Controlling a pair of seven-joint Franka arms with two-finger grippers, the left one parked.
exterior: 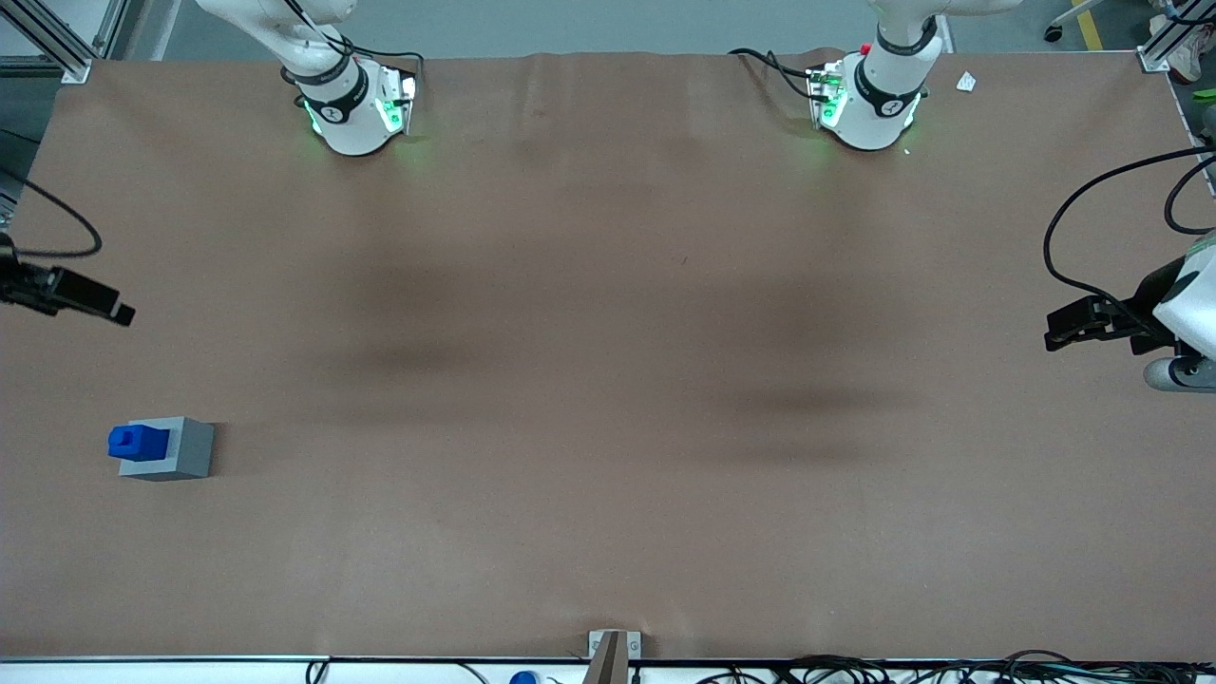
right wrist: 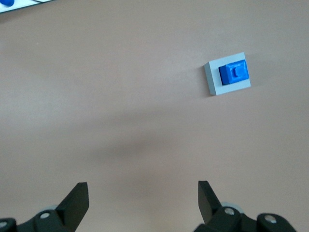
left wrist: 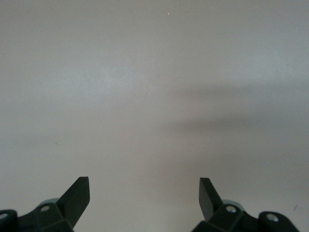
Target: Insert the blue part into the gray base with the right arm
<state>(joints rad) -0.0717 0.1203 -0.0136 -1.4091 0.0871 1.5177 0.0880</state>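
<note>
A brown table point(exterior: 608, 380) filled the frame; a scrap of white paper point(exterior: 966, 82) lay at upper right, black cables point(exterior: 855, 670) along the bottom edge.

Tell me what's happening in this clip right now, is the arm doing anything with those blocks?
Nothing is being handled at this moment. The blue part already sits in the top of the gray base, standing proud of it, toward the working arm's end of the table. The right arm's gripper is open and empty, held above bare table well apart from the two blocks, which show together in its wrist view. From how things lie, the insertion looks done.
</note>
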